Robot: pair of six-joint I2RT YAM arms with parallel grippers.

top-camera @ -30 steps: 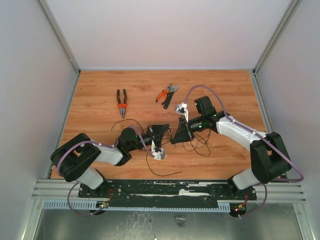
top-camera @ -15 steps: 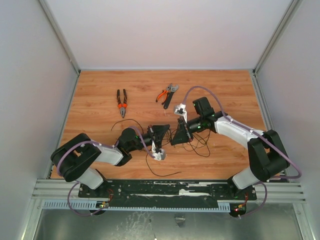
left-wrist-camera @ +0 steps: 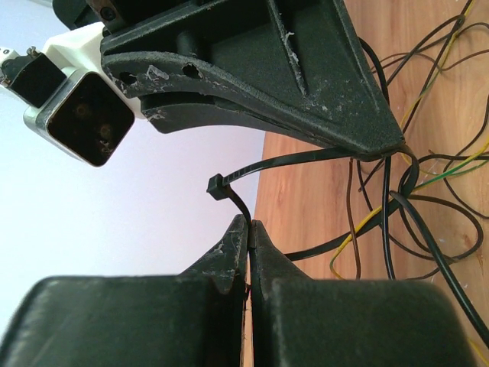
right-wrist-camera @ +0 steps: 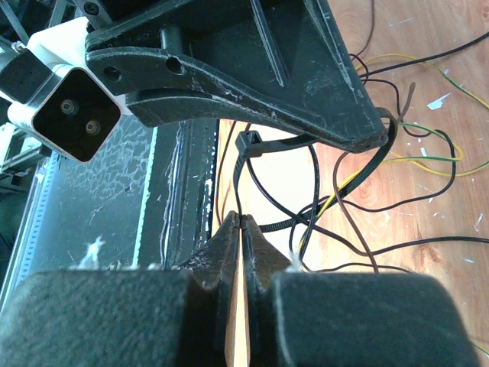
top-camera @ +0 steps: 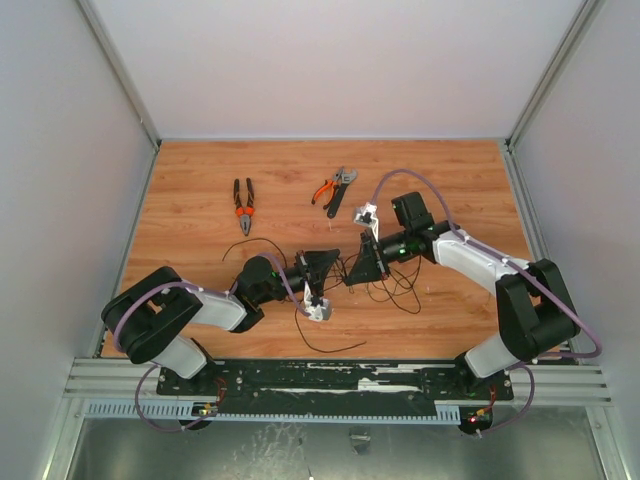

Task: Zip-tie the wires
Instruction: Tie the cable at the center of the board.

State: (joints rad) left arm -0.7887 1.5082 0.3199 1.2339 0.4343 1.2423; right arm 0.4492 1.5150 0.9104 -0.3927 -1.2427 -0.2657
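Observation:
The zip tie hangs between my two grippers, its square head in the gap and its strap curving round part of the wires. My left gripper is shut on the strap just below the head. Opposite it, my right gripper is shut on the strap on the head's other side. In the top view the left gripper and the right gripper meet tip to tip at mid-table. The thin black wires sprawl in loose loops under and right of them. In the right wrist view the zip tie loops through the wires.
Long-nose pliers lie at the back left. Orange-handled cutters and a dark tool lie at the back centre. One loose wire strand trails toward the metal rail at the front edge. Walls close in three sides.
My right gripper has drawn slightly to the right, away from the left one, with the strap in it. The left arm has stayed put.

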